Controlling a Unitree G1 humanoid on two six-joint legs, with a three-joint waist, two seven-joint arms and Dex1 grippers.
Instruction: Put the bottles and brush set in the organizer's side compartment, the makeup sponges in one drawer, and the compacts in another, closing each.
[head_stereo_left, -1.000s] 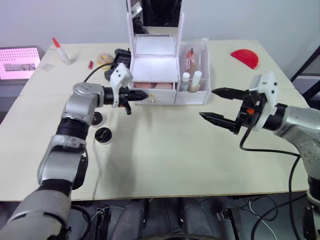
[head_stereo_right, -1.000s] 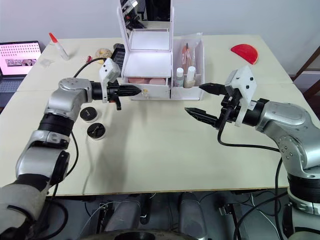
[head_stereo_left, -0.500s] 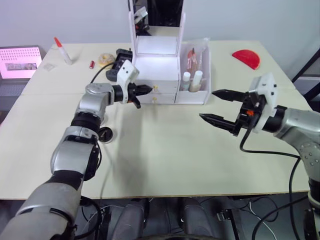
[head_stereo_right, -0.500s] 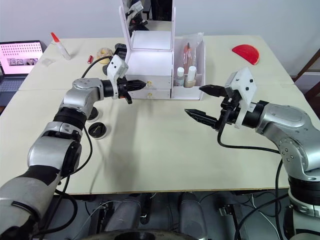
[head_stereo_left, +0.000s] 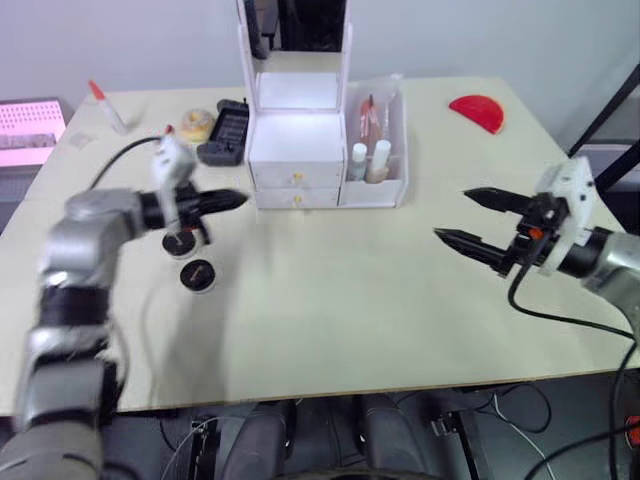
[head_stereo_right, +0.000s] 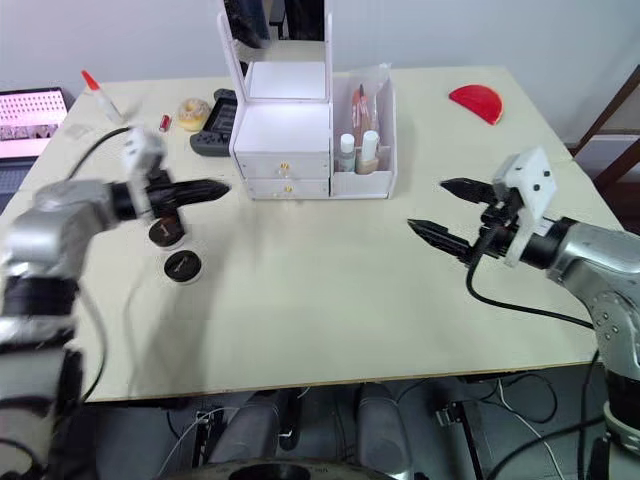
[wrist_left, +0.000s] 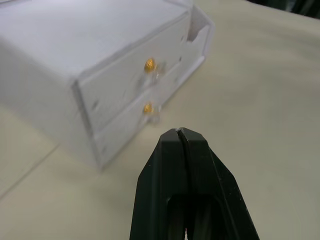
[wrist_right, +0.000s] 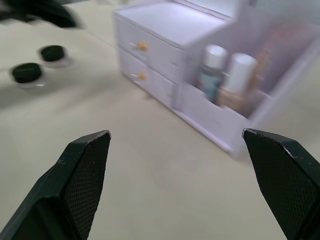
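Observation:
The white organizer (head_stereo_left: 298, 152) stands at the back of the table with both drawers (wrist_left: 135, 85) shut. Two bottles (head_stereo_left: 368, 160) and the brush set (head_stereo_left: 372, 112) stand in its side compartment (head_stereo_left: 398, 150). The makeup sponges are hidden. Two black compacts (head_stereo_left: 180, 242) (head_stereo_left: 198, 275) lie on the table left of the organizer. My left gripper (head_stereo_left: 235, 200) is shut and empty, hovering just above the compacts and left of the drawers. My right gripper (head_stereo_left: 452, 214) hangs open and empty over the table, right of the organizer.
A black device (head_stereo_left: 226, 130), a yellow roll (head_stereo_left: 197, 122), a red-capped bottle (head_stereo_left: 105, 107) and a laptop (head_stereo_left: 28, 130) sit at the back left. A red half-round piece (head_stereo_left: 476, 112) lies at the back right. A mirror rises above the organizer.
The upper drawer, open with pink sponges a second ago, was pushed shut by my left gripper, which has since drawn back to the left. The camera has shifted. My right gripper stays open.

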